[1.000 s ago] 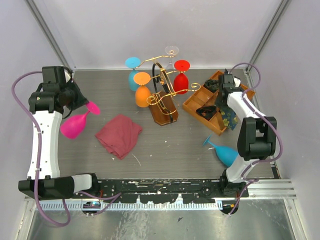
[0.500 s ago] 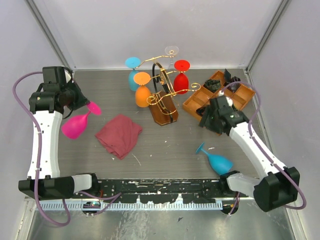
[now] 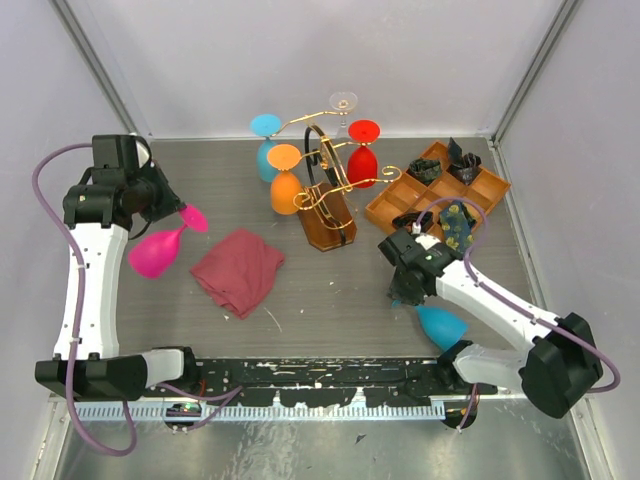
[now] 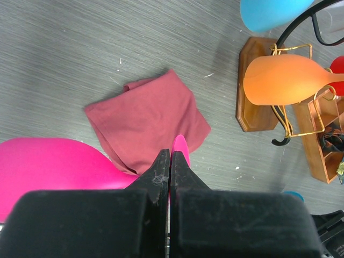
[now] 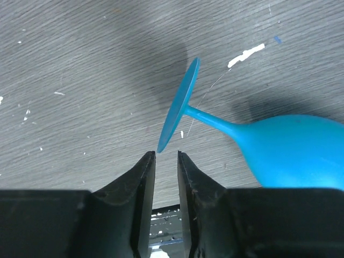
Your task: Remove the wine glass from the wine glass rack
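1. Four stemmed glasses hang bowl-down on the wine glass rack [image 3: 325, 205], an upright stand of curly gold wire on a brown wooden base. They are a light-blue glass [image 3: 266, 162], an orange glass [image 3: 285, 192], a red glass [image 3: 362, 166] and a clear glass [image 3: 343, 100] at the rack's far side.
2. The bright pink wine glass [image 3: 152, 253] is off the rack, well to its left. The left gripper [image 4: 170, 161] pinches its foot, jaws closed to a sliver.
3. A turquoise glass [image 3: 440, 322] lies on its side on the grey table [image 3: 330, 290], to the near right of the rack. The right gripper [image 5: 166, 155] has its jaws narrowly parted and holds nothing. The glass's foot rim sits just at the mouth of the gap.
4. Removal of the pink glass looks done. The next move is probably to close the right gripper on the turquoise glass's foot.
5. The fingers hide the contact with the foot, and I cannot tell whether the pink bowl touches the table. The compartmented wooden tray [image 3: 385, 212], right of the rack, holds dark items too small to identify.
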Available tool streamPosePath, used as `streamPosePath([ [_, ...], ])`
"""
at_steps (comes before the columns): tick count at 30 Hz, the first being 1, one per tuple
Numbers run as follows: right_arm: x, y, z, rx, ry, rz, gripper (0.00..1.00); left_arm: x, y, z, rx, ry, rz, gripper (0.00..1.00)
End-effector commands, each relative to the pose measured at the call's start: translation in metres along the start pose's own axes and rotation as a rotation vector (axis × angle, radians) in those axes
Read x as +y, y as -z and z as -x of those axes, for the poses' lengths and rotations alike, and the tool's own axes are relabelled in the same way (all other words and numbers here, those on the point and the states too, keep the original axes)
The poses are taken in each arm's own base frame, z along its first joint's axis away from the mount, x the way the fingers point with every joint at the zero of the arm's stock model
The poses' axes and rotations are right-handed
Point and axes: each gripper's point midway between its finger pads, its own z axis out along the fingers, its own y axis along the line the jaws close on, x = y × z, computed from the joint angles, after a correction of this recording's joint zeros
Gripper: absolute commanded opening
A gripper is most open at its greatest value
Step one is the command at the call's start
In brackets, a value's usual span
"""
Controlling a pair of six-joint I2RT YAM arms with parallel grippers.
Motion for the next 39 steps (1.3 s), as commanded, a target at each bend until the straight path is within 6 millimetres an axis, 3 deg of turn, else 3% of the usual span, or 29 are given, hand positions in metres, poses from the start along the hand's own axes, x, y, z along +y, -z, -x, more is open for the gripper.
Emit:
streamPosePath([
  [1,-0.005,-0.008,0.009,-0.048,-0.028,-0.073,0.29,-0.004,0.0,0.002,-0.015,-0.008,-0.024,0.0],
  [4,-0.004,-0.017,0.011,-0.048,-0.006,-0.103,0.41,-0.004,0.002,0.001,-0.018,-0.013,-0.021,0.0],
  [11,-0.012,-0.022,0.036,-0.123,0.001,-0.173,0.42,-0.004,0.002,0.0,-0.027,-0.029,-0.013,0.0],
  [16,-0.016,-0.029,0.065,-0.157,-0.013,-0.201,0.42,-0.005,0.002,0.0,-0.022,-0.03,-0.018,0.0],
  [18,-0.023,-0.034,0.073,-0.152,-0.013,-0.224,0.39,-0.005,0.002,0.0,-0.024,-0.034,-0.016,0.0],
  [21,-0.032,-0.038,0.084,-0.167,-0.016,-0.241,0.03,-0.005,0.005,0.0,-0.035,-0.049,-0.01,0.0],
  [22,-0.034,-0.039,0.087,-0.168,-0.019,-0.242,0.01,-0.005,0.004,-0.001,-0.035,-0.052,-0.008,0.0],
  [30,-0.053,-0.058,0.1,-0.155,-0.016,-0.271,0.0,-0.006,0.005,-0.001,-0.036,-0.064,-0.008,0.0],
  [39,-0.045,-0.069,0.142,-0.239,0.02,-0.219,0.0,-0.007,0.005,0.0,-0.037,-0.07,-0.006,0.0],
])
